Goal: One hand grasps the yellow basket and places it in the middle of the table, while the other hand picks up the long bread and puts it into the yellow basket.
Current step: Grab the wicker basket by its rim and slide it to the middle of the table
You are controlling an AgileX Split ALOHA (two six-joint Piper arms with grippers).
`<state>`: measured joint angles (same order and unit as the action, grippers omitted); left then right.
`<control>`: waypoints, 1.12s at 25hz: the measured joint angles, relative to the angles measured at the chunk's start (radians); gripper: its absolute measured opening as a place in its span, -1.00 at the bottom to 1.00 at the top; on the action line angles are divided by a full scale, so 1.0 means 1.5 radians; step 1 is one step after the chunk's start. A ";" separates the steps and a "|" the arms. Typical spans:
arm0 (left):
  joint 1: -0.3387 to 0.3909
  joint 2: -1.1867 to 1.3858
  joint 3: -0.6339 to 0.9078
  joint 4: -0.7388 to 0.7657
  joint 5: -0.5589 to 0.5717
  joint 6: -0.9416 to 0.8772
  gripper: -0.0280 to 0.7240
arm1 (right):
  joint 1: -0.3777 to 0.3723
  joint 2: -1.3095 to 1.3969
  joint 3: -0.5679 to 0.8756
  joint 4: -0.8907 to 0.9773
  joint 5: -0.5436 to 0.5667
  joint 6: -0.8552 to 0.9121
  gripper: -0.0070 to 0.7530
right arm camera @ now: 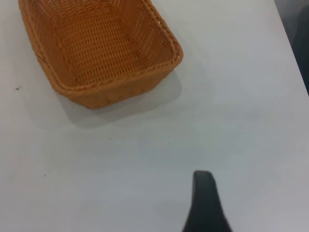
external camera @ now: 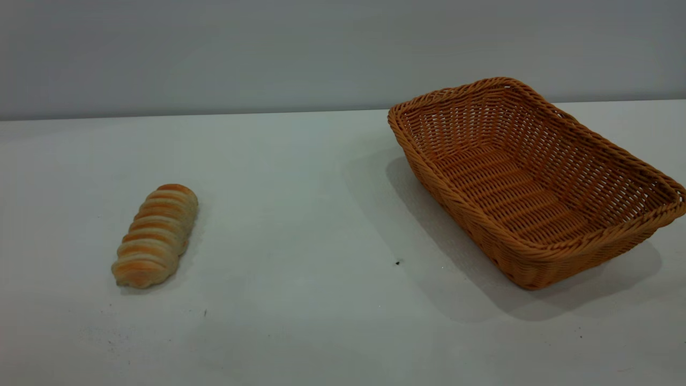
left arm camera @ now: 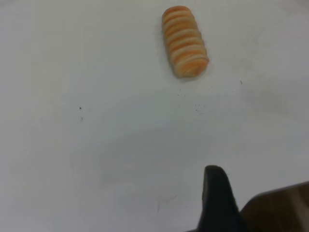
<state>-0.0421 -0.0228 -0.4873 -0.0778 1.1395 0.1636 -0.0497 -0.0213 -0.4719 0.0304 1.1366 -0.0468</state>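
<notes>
Looking from the exterior view, you see neither arm at all: only the long bread [external camera: 155,236] lying on the left part of the tabletop [external camera: 300,214] and the yellow basket [external camera: 536,182] sitting on the right part, well apart from each other, with bare white surface between them. The basket stands upright and holds nothing, its long side angled toward the near right. The bread lies flat, one end pointing toward the camera.

Your left wrist view adds what the outside camera misses: one dark finger of the left gripper [left arm camera: 217,203] juts in at the frame edge, above the bare tabletop [left arm camera: 96,145], with the long bread [left arm camera: 184,41] lying well clear of it. Your right wrist view likewise shows a single dark finger of the right gripper [right arm camera: 205,203] over the white tabletop [right arm camera: 251,121], with the yellow basket [right arm camera: 101,53] some way off and untouched, one end of it cut off by the frame.

The surface is plain white with a few tiny dark specks; one sits just beside the basket's shadow in the exterior view. A plain grey wall rises behind the far edge, and the right wrist view catches a dark strip beyond the tabletop's edge.

Only one finger of each gripper is in frame, so you cannot tell whether either pair of jaws is released or clenched; neither grasps anything visible.
</notes>
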 joint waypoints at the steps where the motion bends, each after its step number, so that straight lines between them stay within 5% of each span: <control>1: 0.000 0.000 0.000 0.000 0.000 0.000 0.44 | 0.000 0.000 0.000 0.000 0.000 0.000 0.54; 15: 0.000 0.000 0.000 0.000 0.000 0.000 0.44 | 0.016 0.000 0.000 0.000 0.000 0.000 0.54; 28: -0.017 0.000 0.000 0.000 0.000 -0.002 0.43 | 0.131 0.000 0.000 0.000 0.000 0.000 0.54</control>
<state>-0.0680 -0.0228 -0.4873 -0.0778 1.1395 0.1613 0.1466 -0.0213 -0.4719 0.0304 1.1366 -0.0468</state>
